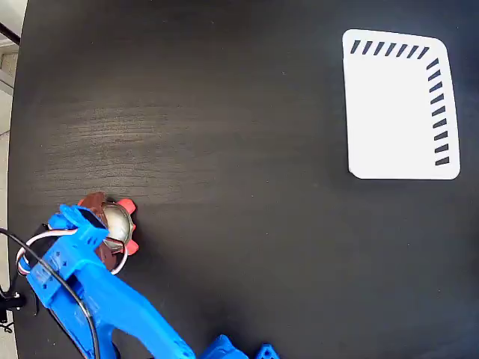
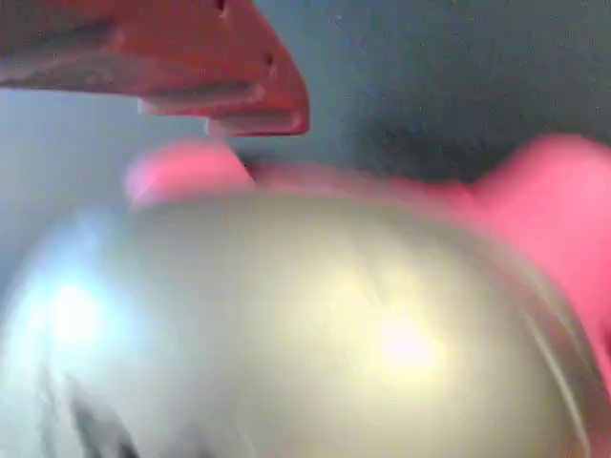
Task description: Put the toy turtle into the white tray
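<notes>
Turtle point(image 2: 315, 324) under gripper point(image 1: 105, 224), grip state unclear; black tabletop point(image 1: 224, 134), white tray point(image 1: 389, 112) far right.

You are looking at a robot test bench rather than a lived-in room. A black wood-grain table point(image 1: 224, 134) fills nearly the whole fixed view, with only a sliver of pale floor point(image 1: 9, 90) at its left edge. Your blue 3D-printed arm point(image 1: 105, 299) trails bundled servo cables point(image 1: 34, 250), and the only props laid out are a toy turtle point(image 1: 118, 223) and a white tray point(image 1: 393, 112), a staged manipulation setup.
</notes>
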{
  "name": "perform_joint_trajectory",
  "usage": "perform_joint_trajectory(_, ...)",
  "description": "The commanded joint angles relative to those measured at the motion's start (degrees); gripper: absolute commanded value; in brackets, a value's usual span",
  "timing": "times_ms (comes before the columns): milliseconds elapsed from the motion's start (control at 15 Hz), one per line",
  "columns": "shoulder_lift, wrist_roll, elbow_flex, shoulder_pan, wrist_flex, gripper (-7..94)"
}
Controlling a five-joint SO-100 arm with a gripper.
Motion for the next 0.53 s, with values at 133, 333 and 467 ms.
perform_joint_trajectory(133, 2.7, 2.2, 0.1, -1.5, 0.4, 23)
perform_joint_trajectory(333, 3.8, 3.8, -0.4, -0.4, 0.3, 0)
perform_joint_trajectory(467, 4.2, 3.8, -0.4, -0.3, 0.5, -3)
